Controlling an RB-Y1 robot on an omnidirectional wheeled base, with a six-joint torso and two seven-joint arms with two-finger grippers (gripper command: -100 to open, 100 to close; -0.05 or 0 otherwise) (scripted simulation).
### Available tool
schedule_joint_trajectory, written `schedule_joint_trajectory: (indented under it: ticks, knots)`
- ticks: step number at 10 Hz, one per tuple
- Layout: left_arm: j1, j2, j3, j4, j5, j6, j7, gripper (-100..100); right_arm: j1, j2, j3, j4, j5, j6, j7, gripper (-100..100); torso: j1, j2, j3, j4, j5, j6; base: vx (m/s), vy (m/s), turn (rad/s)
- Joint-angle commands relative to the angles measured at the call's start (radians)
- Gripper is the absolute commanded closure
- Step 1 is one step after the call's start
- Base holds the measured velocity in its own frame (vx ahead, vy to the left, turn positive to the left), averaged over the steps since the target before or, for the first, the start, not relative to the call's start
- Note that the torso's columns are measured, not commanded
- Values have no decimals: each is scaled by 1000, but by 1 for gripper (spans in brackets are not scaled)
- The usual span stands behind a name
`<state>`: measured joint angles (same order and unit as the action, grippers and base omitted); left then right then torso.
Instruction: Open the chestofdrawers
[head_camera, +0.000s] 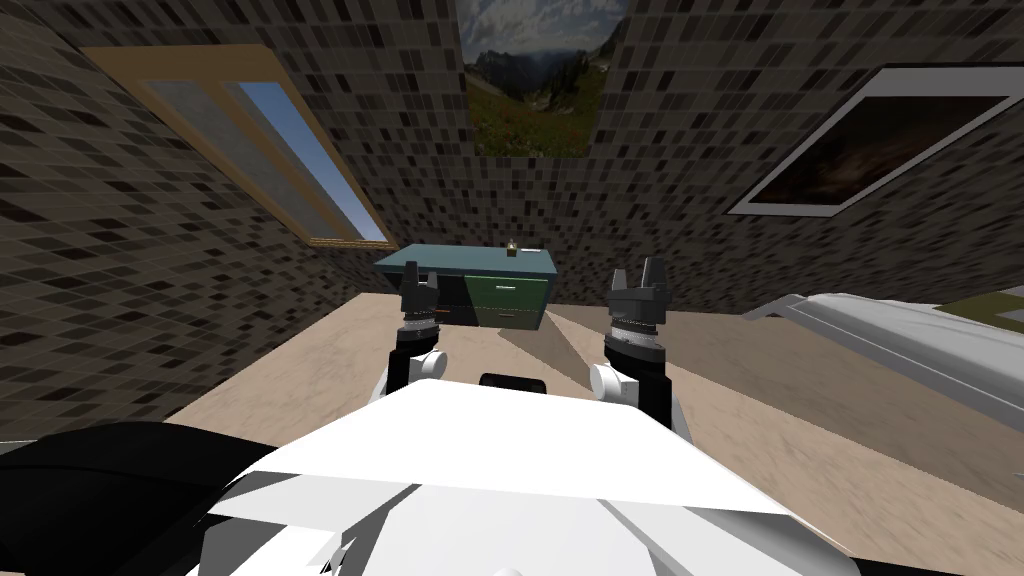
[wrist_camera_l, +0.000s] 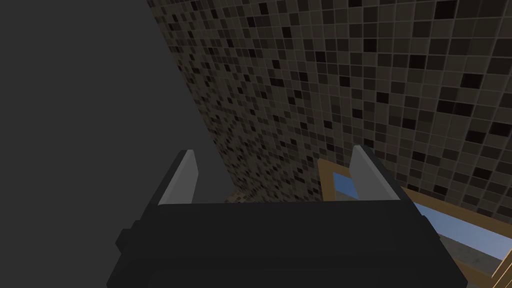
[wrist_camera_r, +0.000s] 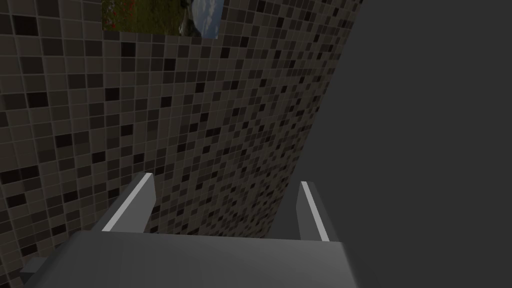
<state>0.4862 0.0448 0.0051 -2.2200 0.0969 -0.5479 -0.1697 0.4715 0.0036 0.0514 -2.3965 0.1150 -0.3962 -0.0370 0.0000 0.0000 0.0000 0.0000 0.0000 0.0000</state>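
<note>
In the head view the chest of drawers (head_camera: 490, 290) stands at the far wall, well apart from me. The left gripper (head_camera: 421, 279) and the right gripper (head_camera: 637, 275) hang before it.

In the left wrist view the fingers (wrist_camera_l: 182, 180) are spread and empty.

In the right wrist view the fingers (wrist_camera_r: 135, 200) are also spread and empty.

I judge this is the approach step. Next I must drive closer.

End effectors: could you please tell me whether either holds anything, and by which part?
Nothing is held: the left end effector and right end effector both stand open, short of the chest of drawers.
</note>
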Motion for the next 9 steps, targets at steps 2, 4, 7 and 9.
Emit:
schedule_joint_trajectory:
  ticks: [2,4,7,9]
  knots:
    - [0,0,0,0,0,0,0,0,0,0,0,0,0,0,0,0,0,104,-209,105,0,0,0,0,0]
    - [0,0,0,0,0,0,0,0,0,0,0,0,0,0,0,0,0,248,-497,248,0,0,0,0,0]
    - [0,0,0,0,0,0,0,0,0,0,0,0,0,0,0,0,0,470,-939,470,0,0,0,0,0]
    - [0,0,0,0,0,0,0,0,0,0,0,0,0,0,0,0,0,618,-1234,617,0,0,0,0,0]
